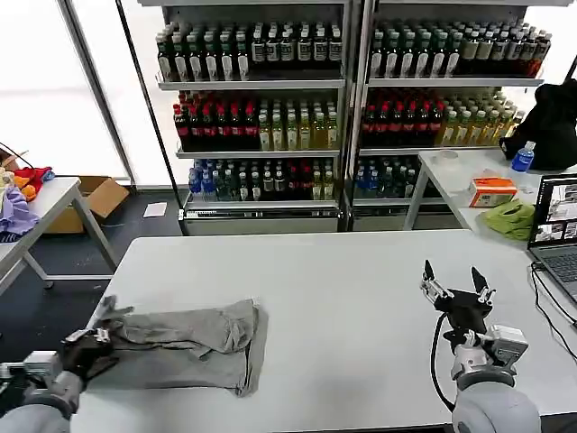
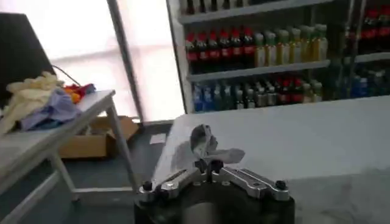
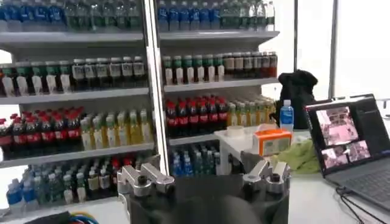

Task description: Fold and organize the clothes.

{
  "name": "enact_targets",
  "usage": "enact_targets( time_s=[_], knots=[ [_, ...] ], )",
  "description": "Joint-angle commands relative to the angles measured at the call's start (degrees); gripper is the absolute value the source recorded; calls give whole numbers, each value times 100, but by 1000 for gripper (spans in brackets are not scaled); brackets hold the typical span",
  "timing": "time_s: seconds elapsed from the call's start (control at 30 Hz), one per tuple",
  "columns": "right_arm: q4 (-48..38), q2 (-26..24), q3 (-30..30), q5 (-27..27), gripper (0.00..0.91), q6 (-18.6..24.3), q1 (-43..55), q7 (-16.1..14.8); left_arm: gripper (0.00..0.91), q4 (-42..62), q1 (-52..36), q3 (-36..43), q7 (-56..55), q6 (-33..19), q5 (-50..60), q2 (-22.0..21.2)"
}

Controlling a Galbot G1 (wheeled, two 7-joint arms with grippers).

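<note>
The clothes are one light grey shirt (image 1: 194, 343), lying bunched and partly folded on the left part of the white table (image 1: 352, 280). My left gripper (image 1: 101, 339) is at the shirt's left edge, shut on a corner of the fabric. In the left wrist view the left gripper (image 2: 208, 165) has its fingers pinched together, and a flap of the grey shirt (image 2: 206, 141) sticks up from between them. My right gripper (image 1: 456, 284) hovers over the right side of the table, far from the shirt, pointing forward. It is open with nothing in it; the right gripper (image 3: 204, 178) is spread wide in the right wrist view.
Shelves of bottled drinks (image 1: 261, 117) stand behind the table. At the right are a laptop (image 1: 557, 225), a lime-green cloth (image 1: 510, 217) and an orange box (image 1: 493, 191). A side table (image 1: 54, 203) on the left holds a purple cloth (image 1: 13, 213). A cardboard box (image 1: 99, 197) sits on the floor.
</note>
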Motion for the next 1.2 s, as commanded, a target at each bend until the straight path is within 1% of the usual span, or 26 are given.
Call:
enact_targets(
  time_s=[0.03,0.3,0.5,0.63,0.87,1.2],
  knots=[
    [195,124,98,-65,907,22,-416,14,0,-439,-299,1573,-374,245,132,-427],
    [352,331,50,-330,907,-24,-620,35,0,-590,-507,2220,-524,370,77,-371],
    [471,423,54,-494,907,-29,-821,62,0,-734,-523,2600,-623,377,133,-468],
    [570,437,99,-492,907,-17,-936,69,0,-534,-566,2828,-587,372,367,-590],
    [554,468,100,-504,907,60,-1057,65,0,-218,-797,2923,-610,372,390,-736],
    [503,475,4,-555,907,58,-1002,72,0,-146,-1087,2702,-609,371,278,-846]
  ],
)
